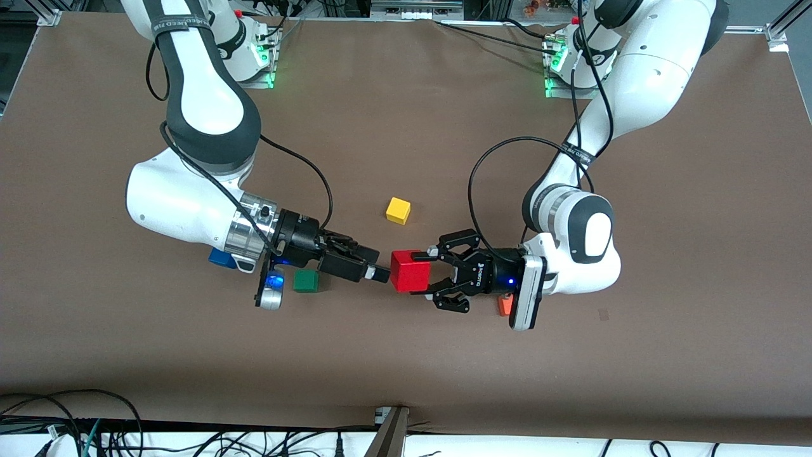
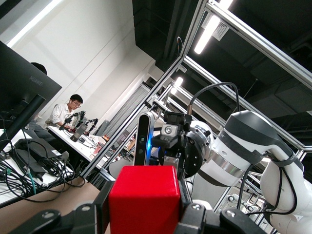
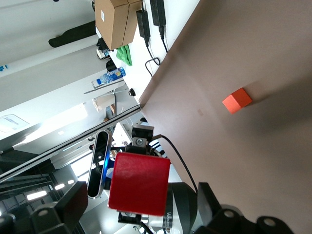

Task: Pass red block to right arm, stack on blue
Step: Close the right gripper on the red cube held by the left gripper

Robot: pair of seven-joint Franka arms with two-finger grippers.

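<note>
Green cube under left arm, beside blue cube.

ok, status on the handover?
Left pincer shut on red block, mid-table. Right pincer open at block, no grip yet. Nothing else between them.

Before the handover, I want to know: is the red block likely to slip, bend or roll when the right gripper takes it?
The red block looks rigid: the left gripper clamps it without denting. Flat faces suggest it should not roll. It is probably light, though its smooth sides might slip between the open right gripper fingers.
</note>
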